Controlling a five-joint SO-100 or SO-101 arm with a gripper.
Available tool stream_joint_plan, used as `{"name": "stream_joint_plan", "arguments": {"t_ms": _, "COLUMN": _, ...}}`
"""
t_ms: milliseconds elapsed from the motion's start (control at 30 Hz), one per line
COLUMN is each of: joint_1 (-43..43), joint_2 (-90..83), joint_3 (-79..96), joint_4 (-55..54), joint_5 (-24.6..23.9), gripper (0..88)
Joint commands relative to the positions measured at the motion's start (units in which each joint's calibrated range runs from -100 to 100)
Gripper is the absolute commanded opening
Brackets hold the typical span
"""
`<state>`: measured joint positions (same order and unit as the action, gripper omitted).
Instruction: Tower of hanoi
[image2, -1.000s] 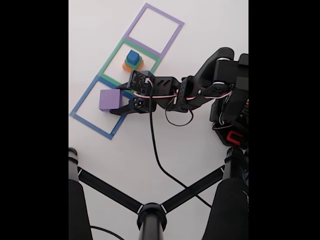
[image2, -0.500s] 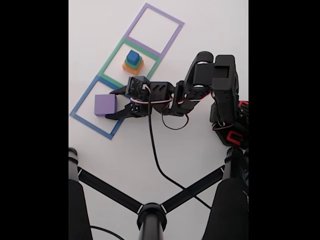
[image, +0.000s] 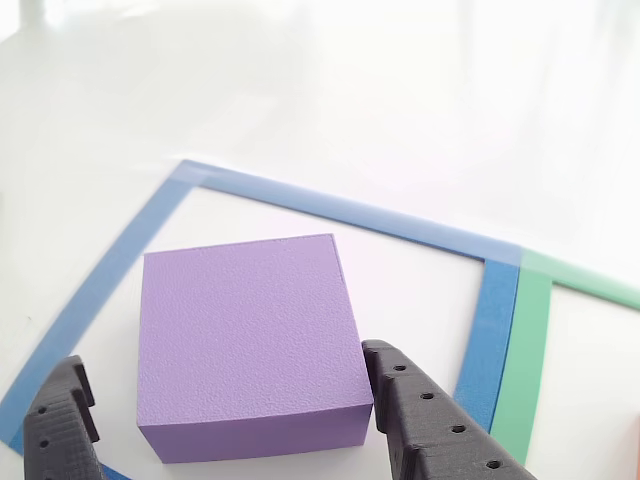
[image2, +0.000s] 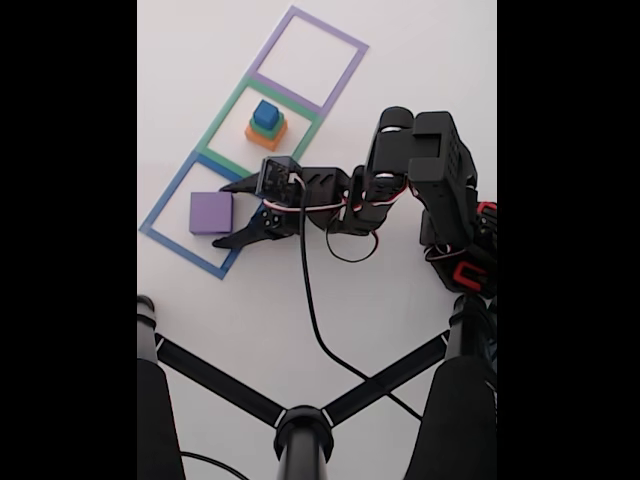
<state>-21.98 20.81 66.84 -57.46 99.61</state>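
A flat purple block (image2: 208, 212) lies inside the blue tape square (image2: 165, 213), and the other view shows its top from close up (image: 245, 335). My gripper (image2: 221, 215) is open, with one black finger on each side of the block's right part and a gap to it. In the other view the fingers (image: 430, 420) stand at the bottom, apart from the block, with my gripper (image: 225, 365) open. A small stack stands in the green tape square (image2: 222, 122): orange block (image2: 266, 134) at the bottom, green between, blue cube (image2: 265, 113) on top.
A purple tape square (image2: 322, 28) lies beyond the green one, with nothing in it. My arm's base (image2: 460, 240) is at the right, and a black cable (image2: 312, 310) trails down the table. Black stand legs (image2: 300, 420) cross the bottom of the fixed view.
A second ago the jaws held the purple block slightly raised and tilted. It now lies flat in the blue square, and the jaws have opened wide around it.
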Motion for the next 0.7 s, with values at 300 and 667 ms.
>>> {"name": "stream_joint_plan", "arguments": {"t_ms": 300, "joint_1": -0.3, "joint_2": -12.3, "joint_3": -1.7, "joint_4": 5.4, "joint_5": 0.4, "gripper": 32.7}}
{"name": "stream_joint_plan", "arguments": {"t_ms": 667, "joint_1": 3.0, "joint_2": -41.5, "joint_3": -8.6, "joint_4": 51.9, "joint_5": 0.4, "gripper": 3.4}}
